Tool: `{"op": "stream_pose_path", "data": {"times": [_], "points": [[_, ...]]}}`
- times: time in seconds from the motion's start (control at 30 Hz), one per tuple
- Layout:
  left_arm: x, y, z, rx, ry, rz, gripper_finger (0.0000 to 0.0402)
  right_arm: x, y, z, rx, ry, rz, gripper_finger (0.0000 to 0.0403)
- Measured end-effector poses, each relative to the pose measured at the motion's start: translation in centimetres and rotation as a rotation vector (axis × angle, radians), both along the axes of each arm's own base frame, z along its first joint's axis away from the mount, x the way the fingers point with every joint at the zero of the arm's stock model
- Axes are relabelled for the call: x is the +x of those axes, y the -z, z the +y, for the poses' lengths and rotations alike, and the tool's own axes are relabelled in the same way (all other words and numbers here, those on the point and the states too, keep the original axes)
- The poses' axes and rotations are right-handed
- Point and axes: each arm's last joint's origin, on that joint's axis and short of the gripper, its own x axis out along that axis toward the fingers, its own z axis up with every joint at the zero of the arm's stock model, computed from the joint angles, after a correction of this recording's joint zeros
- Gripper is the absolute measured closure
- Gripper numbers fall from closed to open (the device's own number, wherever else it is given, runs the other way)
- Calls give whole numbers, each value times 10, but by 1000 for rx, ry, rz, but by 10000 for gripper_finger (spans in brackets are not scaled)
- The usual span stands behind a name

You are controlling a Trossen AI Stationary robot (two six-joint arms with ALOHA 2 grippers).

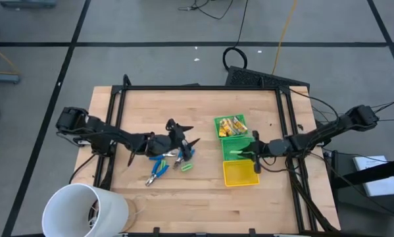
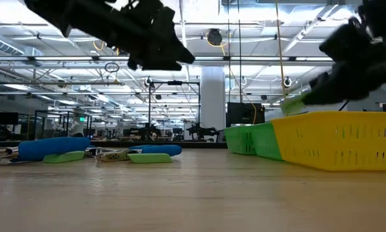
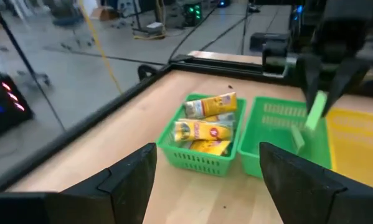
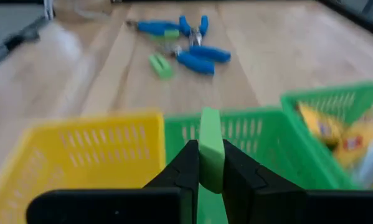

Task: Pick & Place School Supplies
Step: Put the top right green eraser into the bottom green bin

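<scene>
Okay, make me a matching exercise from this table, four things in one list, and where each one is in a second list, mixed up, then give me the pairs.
Things:
1. green piece
2. yellow wrapped blocks
3. blue-handled pliers
4. white bucket

Places:
A. lying on the bare table
B. standing at the table's near left corner
C. pinched in the right gripper above the middle green bin
D. in the far green bin

Pairs: 1-C, 2-D, 3-A, 4-B
</scene>
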Motion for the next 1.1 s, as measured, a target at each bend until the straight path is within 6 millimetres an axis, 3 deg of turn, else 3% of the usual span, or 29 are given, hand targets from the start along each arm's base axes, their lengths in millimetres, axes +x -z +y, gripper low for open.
{"op": "stream_pose_path", "data": {"times": [0.17,0.27,0.87,1.1], "points": [[-1,4,8,-83,76,-58,121,-15,23,-4,-18,-32,-23,369],[-1,5,10,-90,76,-55,121,-14,17,-4,1,-35,-92,368],[-1,4,10,-81,73,-57,121,-14,17,-5,-14,-7,-102,362],[-1,5,10,-86,98,-49,121,-14,17,-5,-14,-7,-102,340]]}}
